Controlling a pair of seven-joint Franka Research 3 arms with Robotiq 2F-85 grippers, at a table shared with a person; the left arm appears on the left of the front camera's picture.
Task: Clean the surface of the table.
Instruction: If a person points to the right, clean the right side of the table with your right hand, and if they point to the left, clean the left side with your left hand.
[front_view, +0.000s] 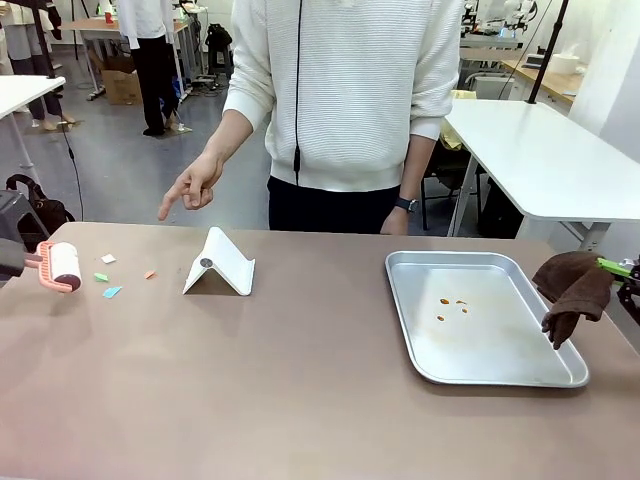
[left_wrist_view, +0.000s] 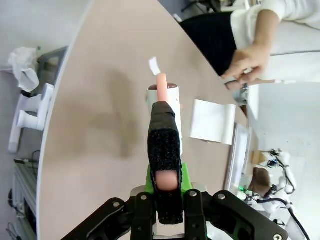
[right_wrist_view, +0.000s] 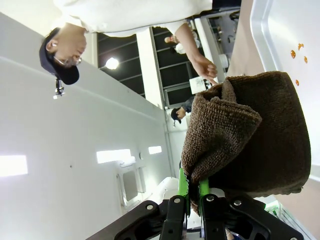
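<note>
Surface (front_view: 300, 400) spans the front view, brownish-taupe, edge to edge btw robot and person. On its left part, at the pic's left edge: lint roller (front_view: 62, 266) w/ pink frame and white drum; can't tell if the drum touches down. Just beside it lie small paper scraps (front_view: 112, 292): white, green, blue, orange. Person's hand (front_view: 192, 185) hangs above that area, index finger pointing down. White folded stand (front_view: 220, 265) sits left of centre. Metal tray (front_view: 500, 375) lies on the right part, w/ a few orange-brown crumbs (front_view: 455, 305) inside. Brown cloth (front_view: 572, 290) hangs over the tray's right rim, held by the right gripper (front_view: 618, 268) at the pic's right edge. Left wrist view: left gripper (left_wrist_view: 167, 192) has its jaws closed on the roller's black-wrapped handle, green pads either side. The drum lies beyond, over the surface, w/ the white scrap just past its end, the stand farther off and the person's hand at top right. Right wrist view: jaws clamped on a bunched fold of the cloth. Tray rim and crumbs show at top right, w/ a strip of surface beside them.
</note>
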